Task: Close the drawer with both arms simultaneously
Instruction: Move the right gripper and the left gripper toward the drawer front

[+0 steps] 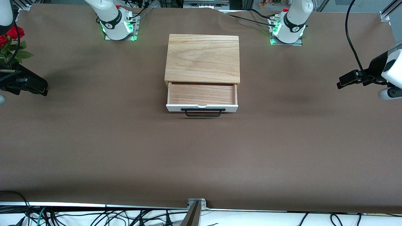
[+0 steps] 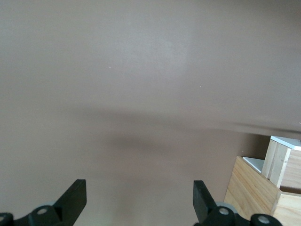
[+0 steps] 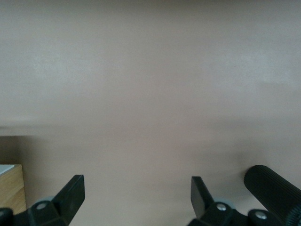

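Note:
The light-wood cabinet (image 1: 202, 58) stands mid-table between the two arm bases. Its drawer (image 1: 202, 94) is pulled open toward the front camera and is empty; its white front panel (image 1: 176, 108) carries a black bar handle (image 1: 203, 112). My left gripper (image 1: 341, 83) hangs open over the bare table at the left arm's end, well apart from the drawer. My right gripper (image 1: 43, 91) hangs open over the table at the right arm's end. The left wrist view shows its open fingers (image 2: 75, 197) and a corner of the cabinet (image 2: 249, 193). The right wrist view shows open fingers (image 3: 73, 193) and a cabinet corner (image 3: 11, 188).
A brown cloth (image 1: 201, 157) covers the table. Red flowers with green leaves (image 1: 12, 40) stand beside the right arm at the table's edge. A black ribbed cylinder (image 3: 275, 188) shows beside the right gripper. Cables lie along the table's near edge (image 1: 94, 216).

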